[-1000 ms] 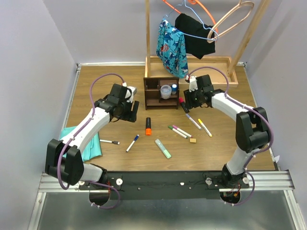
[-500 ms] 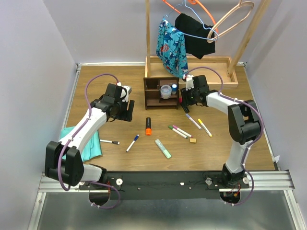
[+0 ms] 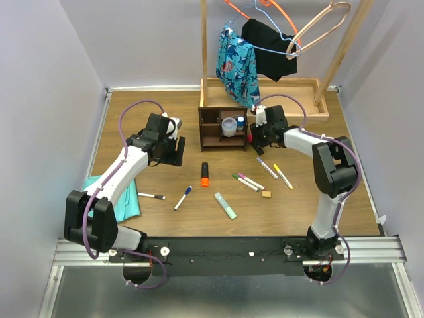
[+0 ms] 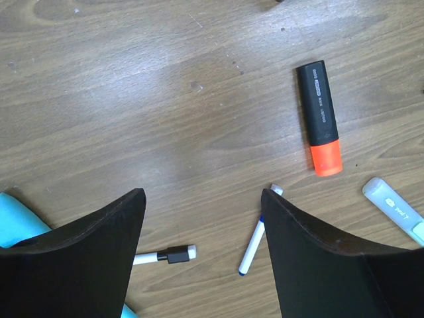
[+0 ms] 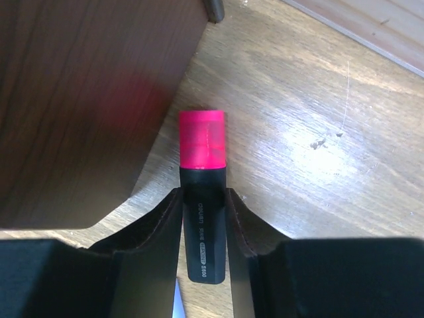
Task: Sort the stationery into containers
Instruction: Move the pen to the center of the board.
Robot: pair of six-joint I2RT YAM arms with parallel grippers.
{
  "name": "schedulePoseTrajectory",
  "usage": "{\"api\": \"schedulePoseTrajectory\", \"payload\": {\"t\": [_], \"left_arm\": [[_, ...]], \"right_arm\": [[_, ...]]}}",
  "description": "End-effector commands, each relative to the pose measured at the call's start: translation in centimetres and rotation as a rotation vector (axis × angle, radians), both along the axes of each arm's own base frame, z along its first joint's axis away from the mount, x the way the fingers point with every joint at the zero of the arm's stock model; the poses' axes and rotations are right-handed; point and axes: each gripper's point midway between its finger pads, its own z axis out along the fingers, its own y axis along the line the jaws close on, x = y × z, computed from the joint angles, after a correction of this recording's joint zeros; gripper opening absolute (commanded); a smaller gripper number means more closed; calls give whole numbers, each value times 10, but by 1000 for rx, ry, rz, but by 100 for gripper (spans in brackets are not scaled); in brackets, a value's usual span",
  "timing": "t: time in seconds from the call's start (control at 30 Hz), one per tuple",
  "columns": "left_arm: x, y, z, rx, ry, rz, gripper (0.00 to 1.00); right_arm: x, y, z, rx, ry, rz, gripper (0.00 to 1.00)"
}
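Red highlighter (image 5: 202, 152) is in the pinch! The right end effector (image 5: 202, 205) has both dark fingers pressed against the smooth black barrel, and the glossy pink-red cap pokes out ahead. Its long axis runs straight out along the fingers, cap leading. It sits near the worktop's (image 3: 132, 112) far edge, just beside the right wall of the dark brown wooden organizer (image 5: 86, 99). Whether it has cleared the wood-grain surface, I cannot tell.

Here's the relation that matters: the organizer lies immediately to the highlighter's left, so I'd judge the next move to be a lift and a short carry leftward over that wall. The right arm is plainly the nearer one.

The left end effector (image 4: 200, 199) hovers with its fingers spread wide, gripping nothing, left of the organizer. Below it lie the stubby orange highlighter (image 4: 319, 119) and two slim white markers. More markers, a pale-green highlighter (image 3: 225, 205) and a tan eraser (image 3: 265, 194) wait mid-worktop.
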Motion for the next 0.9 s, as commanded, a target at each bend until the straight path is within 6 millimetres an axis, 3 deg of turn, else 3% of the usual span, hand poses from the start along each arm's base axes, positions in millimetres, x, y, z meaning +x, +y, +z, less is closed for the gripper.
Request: {"api": "schedulePoseTrajectory", "payload": {"t": [0.0,0.07,0.27,0.37,0.43,0.5,0.67,0.87], "left_arm": [[7,4,7,16,-30,9,79],[7,4,6,10,-31,12,79],[3,4,4,-1,-28,13,80],[1,4,5,-7,-30,11,80],[1,4,5,-9,-35,11,80],[0,5,4,-8,-32,12,80],[1,3,7,-12,-39,9,80],[2,5,8,-4,-45,10,80]], "right_arm": [[-24,-6,-14,-29,61,10,37],[-43,-13,-22,-41,99,9,37],[-78,-23,-14,-45,126,8,35],[-86,-29,-8,-55,125,1,43],[-81,-28,1,-51,99,-5,53],[-74,-25,7,-44,74,3,56],[-46,-15,17,-35,26,26,57],[-30,-7,8,-27,31,37,56]]}}
